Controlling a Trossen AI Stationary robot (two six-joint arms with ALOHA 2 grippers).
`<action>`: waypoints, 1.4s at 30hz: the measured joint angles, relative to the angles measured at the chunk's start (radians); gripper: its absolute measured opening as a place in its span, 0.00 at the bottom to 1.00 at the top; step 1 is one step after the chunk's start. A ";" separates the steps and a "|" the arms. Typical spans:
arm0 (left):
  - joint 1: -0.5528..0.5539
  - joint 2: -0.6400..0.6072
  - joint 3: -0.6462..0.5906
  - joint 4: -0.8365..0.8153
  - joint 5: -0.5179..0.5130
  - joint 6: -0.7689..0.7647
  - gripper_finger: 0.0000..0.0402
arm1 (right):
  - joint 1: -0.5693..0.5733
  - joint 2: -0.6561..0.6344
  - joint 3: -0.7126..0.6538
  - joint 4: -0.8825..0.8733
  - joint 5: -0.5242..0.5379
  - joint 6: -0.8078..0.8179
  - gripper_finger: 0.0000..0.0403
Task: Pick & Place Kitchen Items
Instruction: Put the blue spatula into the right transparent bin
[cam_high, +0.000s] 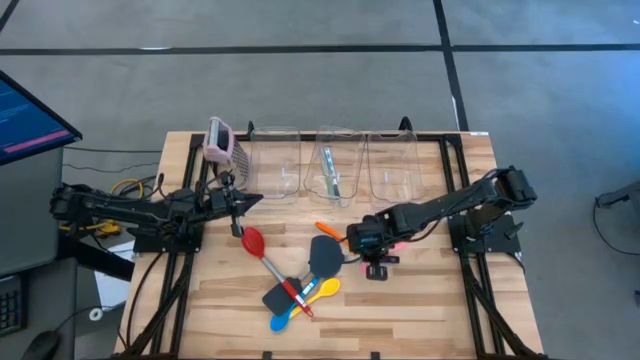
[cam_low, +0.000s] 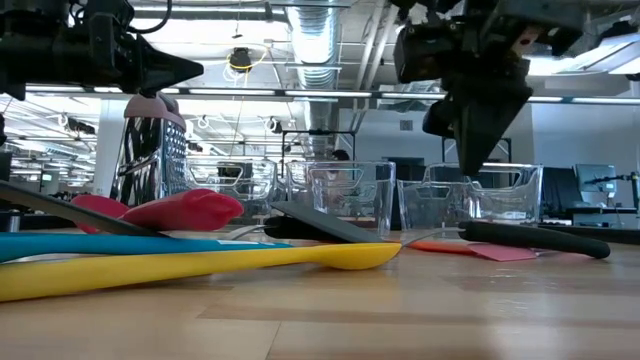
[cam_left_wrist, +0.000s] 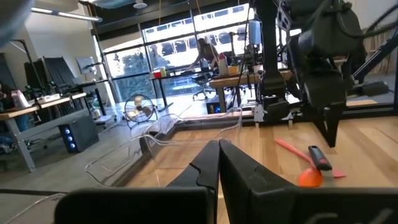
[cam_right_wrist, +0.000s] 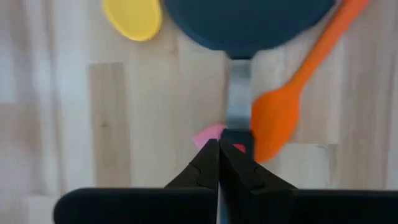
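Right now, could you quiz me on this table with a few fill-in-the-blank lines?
1. Both pincers, left and right, are ____.
2. The three clear bins stand in a row beside a pink-topped ____.
3. The red spoon lies nearest the ____ pincer.
4. The right pincer points ____ at the table.

Missing words: shut; grater; left; down

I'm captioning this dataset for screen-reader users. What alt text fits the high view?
Overhead view of a wooden table where the right gripper, shut, hovers beside a dark spatula and an orange utensil. The left gripper, also shut, points toward three clear bins. A red spoon, plus blue and yellow ones, lie heaped mid-table.
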 joint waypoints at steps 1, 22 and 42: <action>0.000 0.000 0.000 0.001 0.000 0.000 0.01 | 0.000 0.005 0.002 -0.007 0.022 0.003 0.01; 0.000 0.000 0.000 0.004 0.001 0.000 0.01 | 0.019 0.019 0.013 -0.056 0.087 0.027 0.49; 0.000 0.000 0.000 0.004 0.002 0.000 0.01 | 0.019 0.020 -0.109 0.065 0.090 0.061 0.42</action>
